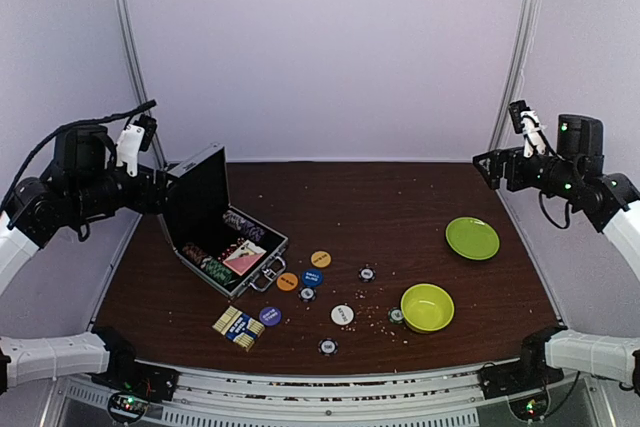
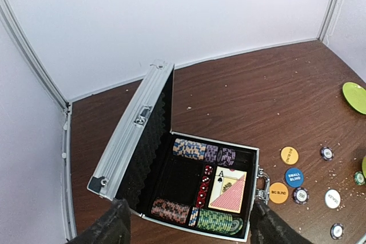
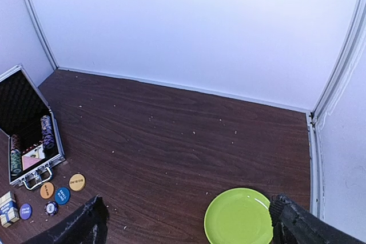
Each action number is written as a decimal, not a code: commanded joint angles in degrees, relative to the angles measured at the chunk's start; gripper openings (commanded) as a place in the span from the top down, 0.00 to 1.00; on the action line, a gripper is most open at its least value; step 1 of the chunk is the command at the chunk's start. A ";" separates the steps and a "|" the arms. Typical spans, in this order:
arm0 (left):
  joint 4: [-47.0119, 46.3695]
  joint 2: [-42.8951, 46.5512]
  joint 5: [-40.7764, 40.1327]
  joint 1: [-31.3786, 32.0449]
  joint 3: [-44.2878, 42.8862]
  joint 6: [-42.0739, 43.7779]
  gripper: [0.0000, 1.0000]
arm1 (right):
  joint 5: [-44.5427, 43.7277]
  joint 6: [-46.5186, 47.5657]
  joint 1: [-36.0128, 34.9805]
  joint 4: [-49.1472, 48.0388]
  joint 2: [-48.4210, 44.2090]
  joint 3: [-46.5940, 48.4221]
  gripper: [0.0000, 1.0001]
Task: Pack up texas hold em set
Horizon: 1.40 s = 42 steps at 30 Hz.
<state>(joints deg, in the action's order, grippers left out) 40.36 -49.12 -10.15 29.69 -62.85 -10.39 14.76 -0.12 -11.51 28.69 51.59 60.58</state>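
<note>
The silver case lies open at the left of the table, its black-lined lid standing up. Inside sit rows of striped chips, red dice and a card deck. Loose on the table in front of it are orange, blue, purple and white buttons, several chips and another deck. My left gripper hangs open high above the case. My right gripper is open, raised at the far right above the table.
A lime-green plate lies at the right, with a lime-green bowl nearer the front. Pale crumbs are scattered over the dark wood table. White walls close in the back and both sides.
</note>
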 commanded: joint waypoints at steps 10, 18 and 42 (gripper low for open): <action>-1.47 -5.17 7.45 11.42 -1.15 -1.34 0.32 | 7.23 10.41 -0.10 -0.86 -0.11 -5.36 0.01; -4.44 -23.23 -3.20 15.13 -4.40 -7.01 0.29 | 17.23 15.72 -0.09 -3.79 4.12 -11.53 0.05; -10.21 -62.06 2.83 11.73 -23.08 -21.19 0.30 | 19.23 21.57 -0.27 -4.53 9.05 -16.48 0.19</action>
<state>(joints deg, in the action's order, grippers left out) 32.18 -109.40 -10.00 41.82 -84.12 -29.61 33.50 20.47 -11.55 24.99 60.64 43.88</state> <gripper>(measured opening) 0.707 0.815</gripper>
